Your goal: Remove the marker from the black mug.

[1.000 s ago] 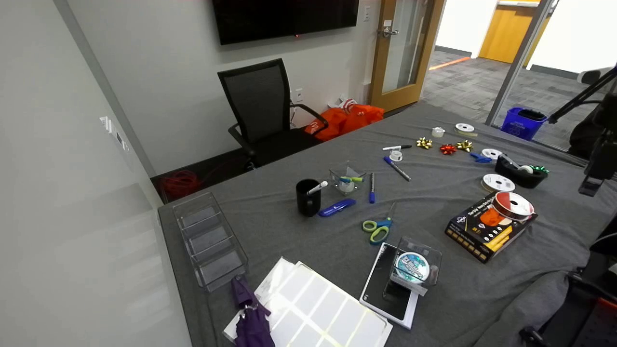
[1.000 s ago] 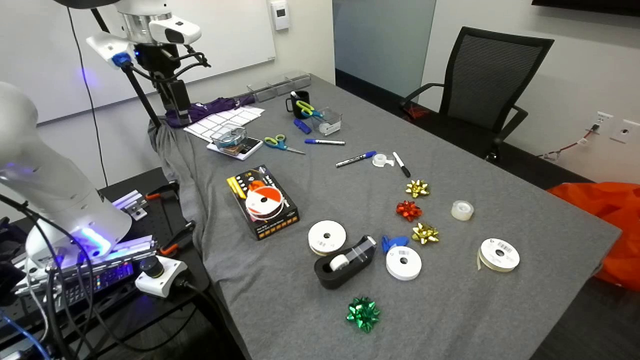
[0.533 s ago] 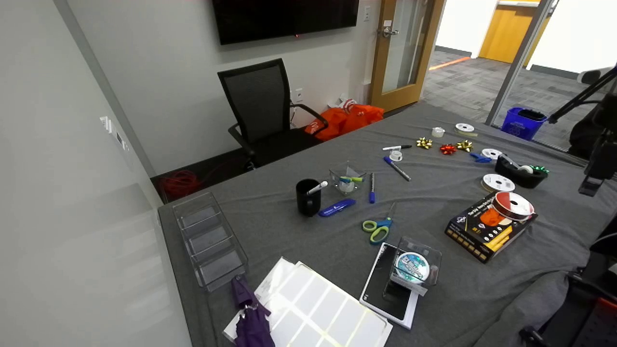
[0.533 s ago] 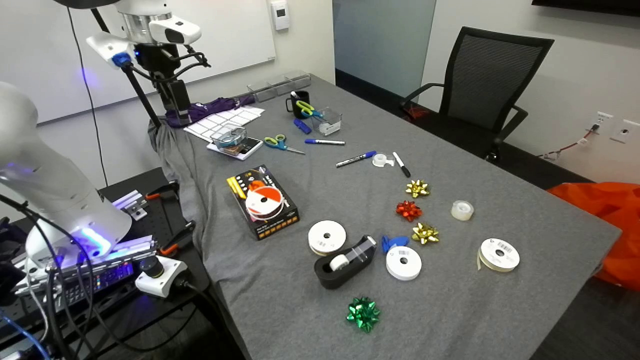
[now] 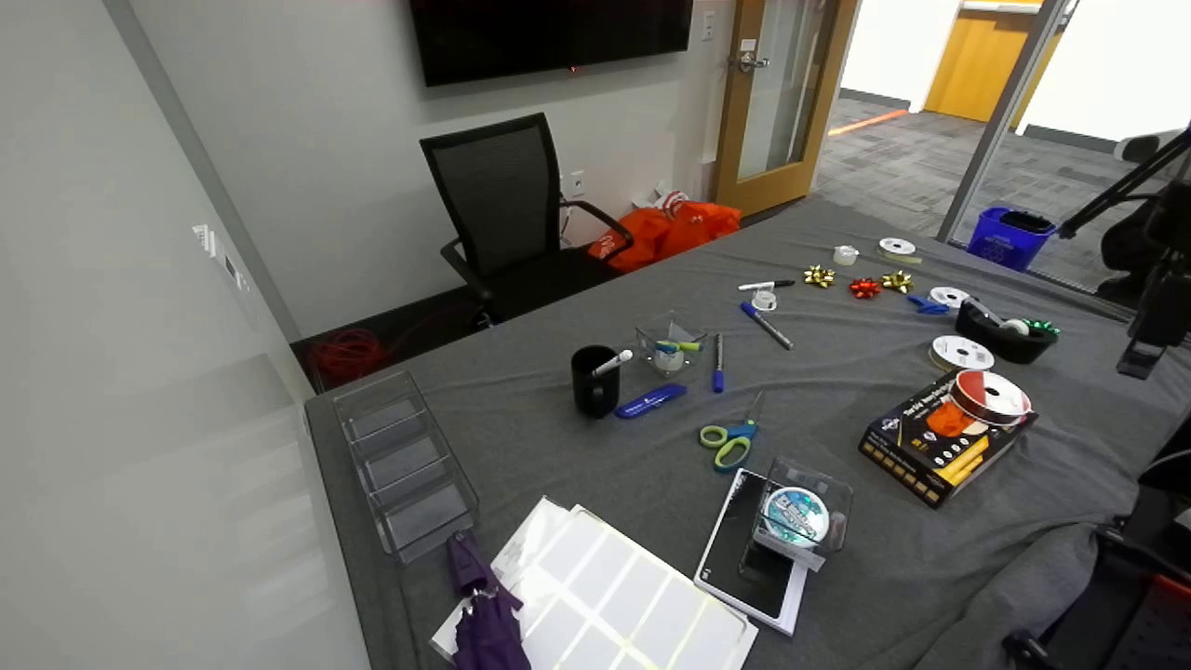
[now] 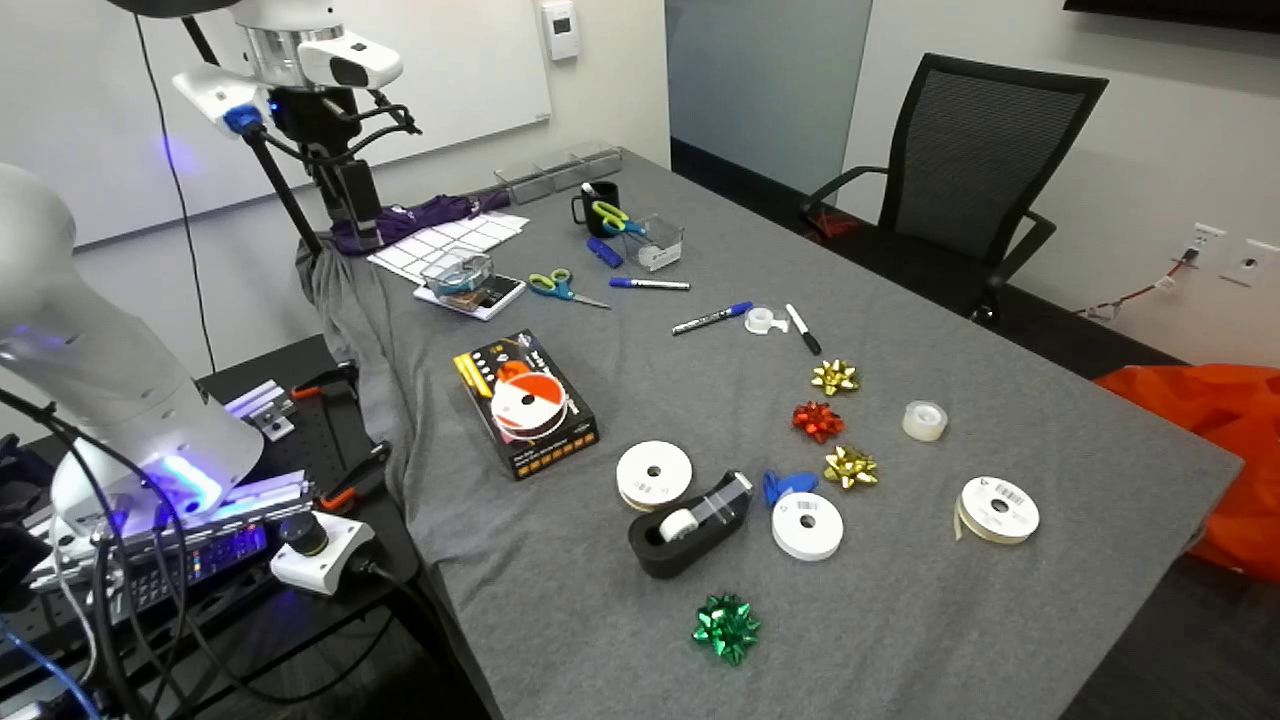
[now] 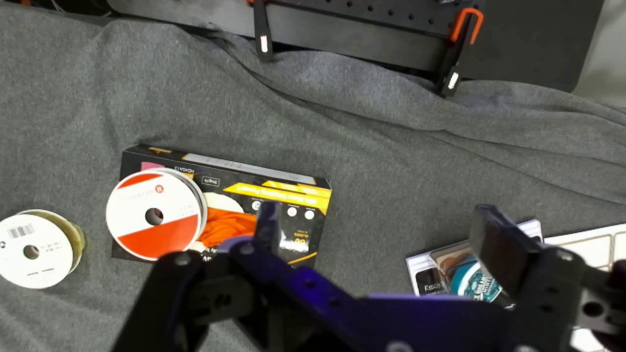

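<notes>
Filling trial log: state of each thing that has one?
Tool: open, empty.
Black mug: upright.
Marker in mug: leaning, capping unclear.
Blue marker near mug: capped.
Other blue marker: capped.
White loose marker: capped.
Table scissors: flat, blades unclear.
Black tape dispenser: loaded.
Wall screen: dark.

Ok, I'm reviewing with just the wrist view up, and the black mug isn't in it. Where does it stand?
Observer: In both exterior views, the black mug stands upright beside a blue item.
Operator: Anything in it?
Observer: Yes, a white marker leans out over its rim.
Operator: Am I close to it?
Observer: No, in both exterior views the gripper hangs well apart from it.
</notes>
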`<state>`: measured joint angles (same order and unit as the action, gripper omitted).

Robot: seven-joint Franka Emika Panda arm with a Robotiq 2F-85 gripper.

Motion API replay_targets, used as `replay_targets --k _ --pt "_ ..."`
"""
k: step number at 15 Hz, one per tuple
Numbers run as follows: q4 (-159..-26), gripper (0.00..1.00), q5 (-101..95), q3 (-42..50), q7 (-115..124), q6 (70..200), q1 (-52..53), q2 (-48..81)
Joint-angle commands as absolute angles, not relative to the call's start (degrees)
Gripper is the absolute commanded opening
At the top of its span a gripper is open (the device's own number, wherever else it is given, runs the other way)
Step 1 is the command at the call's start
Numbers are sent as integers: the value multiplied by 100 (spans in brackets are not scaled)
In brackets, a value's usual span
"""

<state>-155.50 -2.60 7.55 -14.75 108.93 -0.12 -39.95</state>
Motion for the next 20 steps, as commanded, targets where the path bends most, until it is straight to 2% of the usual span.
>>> replay_targets --k 1,4,9,16,20 --pt "-15542 100 -244 731 -1487 10884 -35 -3993" --pt "-15542 100 -244 731 -1487 10884 -35 -3993" --pt "-15571 100 152 535 -1503 11859 434 -3759" --pt "-14875 100 1724 251 -1379 14851 1437 -2249" --pt "-14127 100 1608 70 -1097 16150 1433 -1151"
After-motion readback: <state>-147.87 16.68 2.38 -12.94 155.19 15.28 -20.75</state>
